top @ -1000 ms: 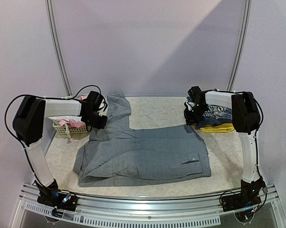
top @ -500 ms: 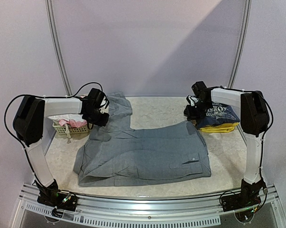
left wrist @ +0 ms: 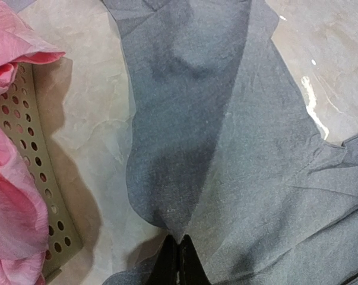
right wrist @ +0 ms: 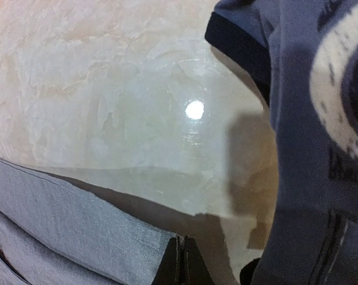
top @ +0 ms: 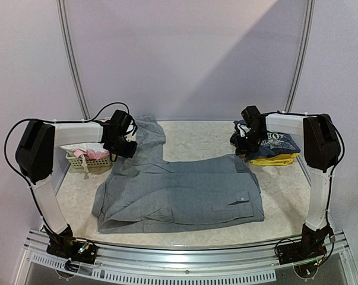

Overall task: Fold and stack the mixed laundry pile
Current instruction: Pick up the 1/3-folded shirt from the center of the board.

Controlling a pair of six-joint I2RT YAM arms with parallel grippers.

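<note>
The grey trousers lie spread across the middle of the table, with one leg running toward the back wall. My left gripper is shut on a raised fold of that leg; in the left wrist view the cloth peaks right at the closed tips. My right gripper is shut on the trousers' far right corner, held a little above the table at the closed tips. A folded navy printed tee lies just right of it, also large in the right wrist view.
A pale lattice basket holding pink cloth stands at the left edge, close beside my left gripper. A yellow piece lies under the navy tee. Bare marble tabletop shows between the trouser leg and the tee.
Both grippers have risen slightly with the grey cloth still pinched. The right arm's elbow has swung out to the right, and the trousers' right corner has risen a little.
</note>
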